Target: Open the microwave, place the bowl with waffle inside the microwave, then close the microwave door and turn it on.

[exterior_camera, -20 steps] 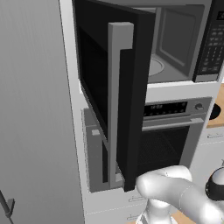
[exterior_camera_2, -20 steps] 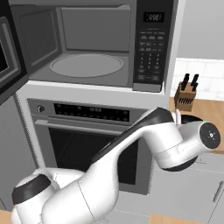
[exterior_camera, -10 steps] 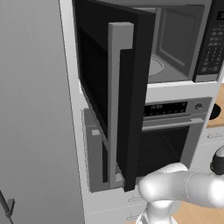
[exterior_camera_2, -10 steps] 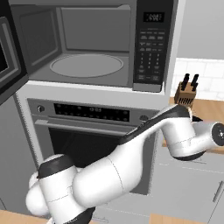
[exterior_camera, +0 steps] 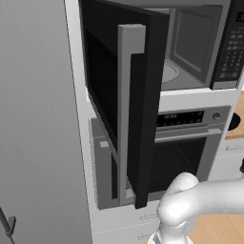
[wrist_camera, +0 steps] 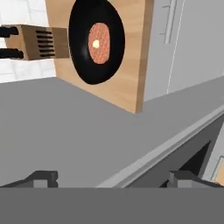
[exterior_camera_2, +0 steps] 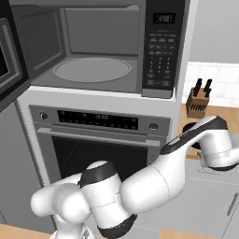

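The microwave stands open, its grey cavity and round turntable bare. The microwave door is swung far out to the left, its long grey handle facing the camera. The bowl, black and round, holds a brown waffle and sits on the wooden counter to the right of the oven; it also peeks in as the bowl. My gripper is open with nothing between its fingertips, pointing towards the bowl from some distance.
A steel wall oven sits under the microwave. A wooden knife block stands just behind the bowl. Grey cabinet fronts with a bar handle lie below the counter. My white arm stretches across the oven front.
The arm has swung out to the right, towards the counter beside the oven. The microwave door and cavity are unchanged. The jaws stay wide.
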### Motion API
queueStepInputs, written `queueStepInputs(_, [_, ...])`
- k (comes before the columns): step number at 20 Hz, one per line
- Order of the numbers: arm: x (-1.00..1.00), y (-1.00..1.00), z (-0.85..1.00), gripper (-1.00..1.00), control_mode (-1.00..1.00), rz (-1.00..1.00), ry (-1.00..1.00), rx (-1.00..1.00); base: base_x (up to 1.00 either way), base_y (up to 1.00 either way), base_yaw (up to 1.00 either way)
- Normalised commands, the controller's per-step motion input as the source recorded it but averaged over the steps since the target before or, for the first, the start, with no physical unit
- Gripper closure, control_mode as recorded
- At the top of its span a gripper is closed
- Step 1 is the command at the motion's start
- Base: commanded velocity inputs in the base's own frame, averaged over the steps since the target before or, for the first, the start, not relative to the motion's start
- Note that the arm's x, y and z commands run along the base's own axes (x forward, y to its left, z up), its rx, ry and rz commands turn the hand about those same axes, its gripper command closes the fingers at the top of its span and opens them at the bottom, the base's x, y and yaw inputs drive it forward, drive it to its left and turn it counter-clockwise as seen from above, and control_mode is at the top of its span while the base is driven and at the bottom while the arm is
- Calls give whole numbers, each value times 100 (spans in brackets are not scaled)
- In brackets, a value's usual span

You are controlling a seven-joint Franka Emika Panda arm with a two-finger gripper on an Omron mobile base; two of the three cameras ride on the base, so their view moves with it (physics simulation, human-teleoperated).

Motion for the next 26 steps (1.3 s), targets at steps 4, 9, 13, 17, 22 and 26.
queueStepInputs(4, [50,-3,-41,-100,-100,0,8,0,0,0,0])
queueStepInputs(9, [53,4,-42,-100,-100,0,1,0,0,0,0])
queueStepInputs(13, [39,-13,-38,-100,-100,0,0,0,0,0,0])
queueStepInputs(17, [43,-2,-40,-100,-100,0,0,0,0,0,0])
queueStepInputs(22, [41,-4,-30,-100,-100,0,0,0,0,0,0])
queueStepInputs(26, [37,-13,-27,-100,-100,-1,0,0,0,0,0])
